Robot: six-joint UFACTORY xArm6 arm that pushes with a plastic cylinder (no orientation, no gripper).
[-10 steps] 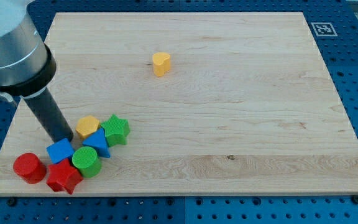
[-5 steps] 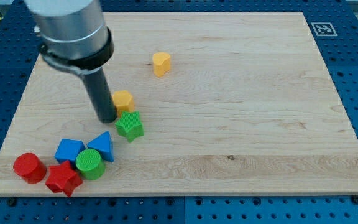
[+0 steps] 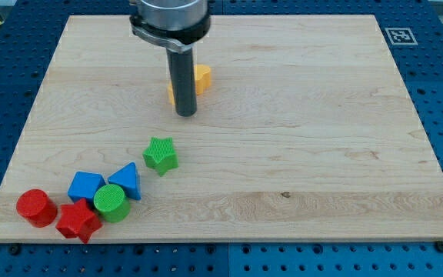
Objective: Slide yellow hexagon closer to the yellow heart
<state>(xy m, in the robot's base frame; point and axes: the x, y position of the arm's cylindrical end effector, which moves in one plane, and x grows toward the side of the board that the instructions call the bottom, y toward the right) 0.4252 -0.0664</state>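
Now my tip (image 3: 186, 115) rests just below the yellow hexagon (image 3: 172, 94), which sits beside the yellow heart (image 3: 203, 77).

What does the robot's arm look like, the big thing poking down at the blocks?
It has a wide round cuff of shiny grey metal at the view's top, with a black ring around its lower edge. Out of that comes a straight, dark, smooth rod, the same thickness all the way down to my tip. No cables, stickers or writing show on it.
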